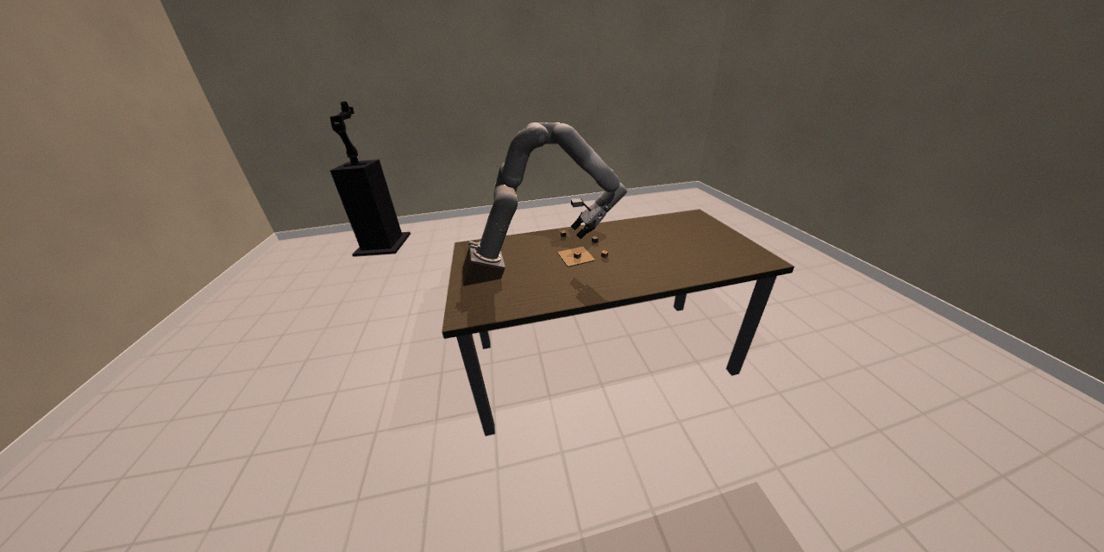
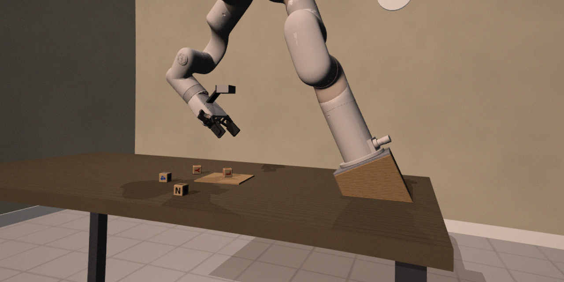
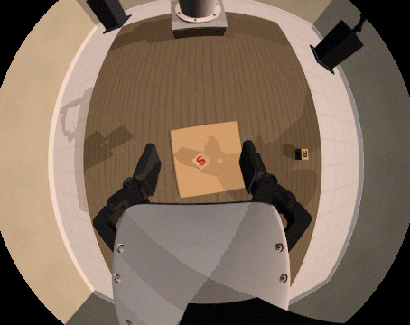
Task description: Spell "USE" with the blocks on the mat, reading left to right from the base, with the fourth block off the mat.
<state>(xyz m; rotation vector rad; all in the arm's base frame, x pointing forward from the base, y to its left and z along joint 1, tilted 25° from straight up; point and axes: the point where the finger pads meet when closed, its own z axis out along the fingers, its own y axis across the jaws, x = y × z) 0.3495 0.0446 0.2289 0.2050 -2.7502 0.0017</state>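
Note:
My gripper [image 1: 578, 230] [image 2: 227, 133] [image 3: 199, 152] is open and empty, tilted and high above the mat. The tan mat [image 1: 567, 260] [image 2: 210, 179] [image 3: 187, 185] lies flat. A block with a red S on top [image 1: 577, 255] [image 2: 227, 172] [image 3: 200, 161] sits on it, turned askew. A block showing a sideways R [image 1: 562, 234] [image 2: 180, 189] [image 3: 304, 154] lies off the mat. Another block [image 1: 594, 239] [image 2: 165, 176] has a blue 4 on its side. A block with a red Y on its side [image 1: 604, 254] [image 2: 196, 169] lies beyond the mat's outer edge. These last two are hidden in the wrist view, their tops unreadable.
The robot's base [image 1: 485, 264] [image 2: 372, 177] [image 3: 199, 23] stands at one end of the wooden table [image 1: 679, 255] [image 2: 283, 197] [image 3: 205, 81]. The three off-mat blocks lie on the table around the mat's outer and one lateral side. Arm shadows cross the mat.

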